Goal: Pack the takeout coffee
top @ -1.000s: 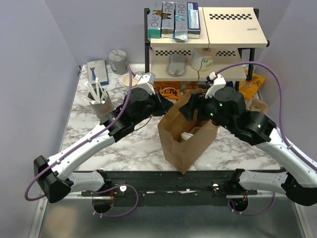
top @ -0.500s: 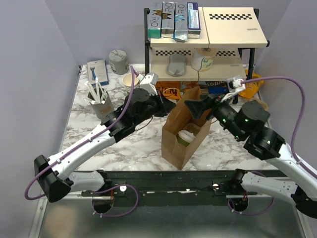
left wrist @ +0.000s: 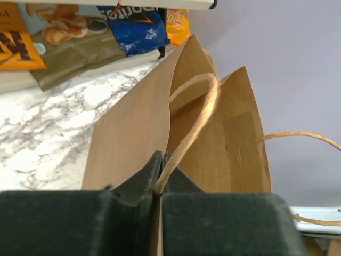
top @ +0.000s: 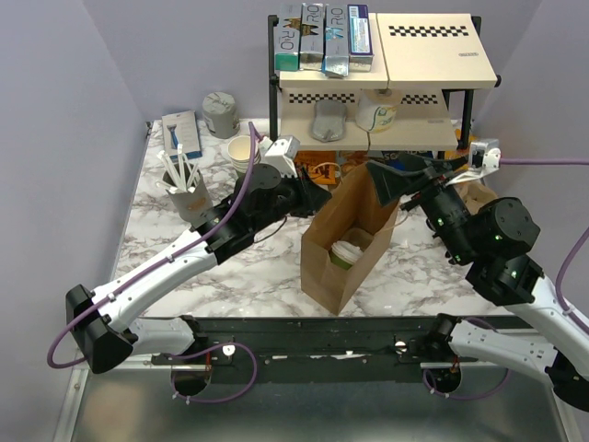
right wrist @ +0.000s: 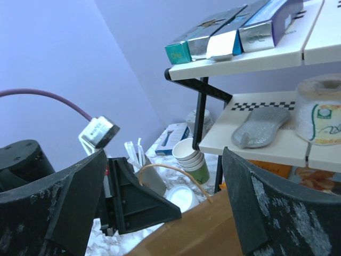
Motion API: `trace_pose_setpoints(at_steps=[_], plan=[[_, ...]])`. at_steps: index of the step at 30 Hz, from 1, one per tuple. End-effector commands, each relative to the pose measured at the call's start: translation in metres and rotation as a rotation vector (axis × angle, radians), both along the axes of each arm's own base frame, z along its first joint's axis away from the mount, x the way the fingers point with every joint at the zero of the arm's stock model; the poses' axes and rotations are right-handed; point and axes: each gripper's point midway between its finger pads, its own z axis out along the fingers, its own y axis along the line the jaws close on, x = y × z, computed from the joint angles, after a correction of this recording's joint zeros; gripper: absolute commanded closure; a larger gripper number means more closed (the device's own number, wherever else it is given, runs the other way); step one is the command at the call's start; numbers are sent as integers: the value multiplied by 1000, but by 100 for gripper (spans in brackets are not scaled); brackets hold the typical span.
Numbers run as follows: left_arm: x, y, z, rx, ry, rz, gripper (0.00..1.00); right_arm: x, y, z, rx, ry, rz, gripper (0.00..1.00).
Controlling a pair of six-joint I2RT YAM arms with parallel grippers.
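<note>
The takeout coffee (top: 348,252) stands inside the open brown paper bag (top: 324,267) at the middle of the table; its white lid and some of its green side show in the top view. My left gripper (top: 317,196) is at the bag's left top edge, shut on the bag's twine handle (left wrist: 198,112), which runs out between the closed fingers (left wrist: 152,165). My right gripper (top: 405,177) hangs open above the bag's right top edge, holding nothing. In the right wrist view its wide fingers (right wrist: 64,202) frame the left gripper (right wrist: 133,205) and the bag's rim (right wrist: 213,229).
A three-tier shelf rack (top: 386,74) with boxes stands at the back. Snack packets (top: 313,170) lie on its lowest shelf. A grey cup of white sticks (top: 187,189), a stack of lidless cups (top: 241,152) and a grey tin (top: 220,113) stand at the back left.
My right gripper has pulled up and to the right out of the bag and opened wider, leaving the lidded cup inside. The left gripper still pinches the handle.
</note>
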Motion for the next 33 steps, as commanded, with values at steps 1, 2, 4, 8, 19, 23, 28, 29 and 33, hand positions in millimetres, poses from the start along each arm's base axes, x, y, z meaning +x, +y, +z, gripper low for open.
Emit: trace_pose_setpoints(at_steps=[1, 2, 4, 8, 19, 23, 28, 29, 33], plan=[[-1, 0, 8, 13, -23, -9, 71, -2, -14, -14, -30, 84, -44, 1], [-1, 0, 8, 15, -23, -9, 66, -6, -16, -18, -36, 95, -32, 0], [-2, 1, 10, 17, -33, -11, 51, -10, -19, -28, -49, 123, -25, 0], [-2, 4, 14, 23, -47, -4, 24, -18, -30, -37, -39, 141, -27, 0], [-26, 9, 57, -21, -128, -103, 1, -25, -66, -54, -64, 192, -127, 0], [-30, 23, 82, -19, -173, -83, 1, -27, -74, -59, -76, 213, -148, 0], [-30, 52, 107, 14, -222, 8, 1, -28, -83, -68, -113, 253, -187, 0], [-31, 59, 109, 42, -229, 19, 1, -27, -85, -71, -124, 264, -200, 0], [-37, 93, 119, 68, -232, 117, 1, -20, -122, -88, -141, 330, -407, 0]])
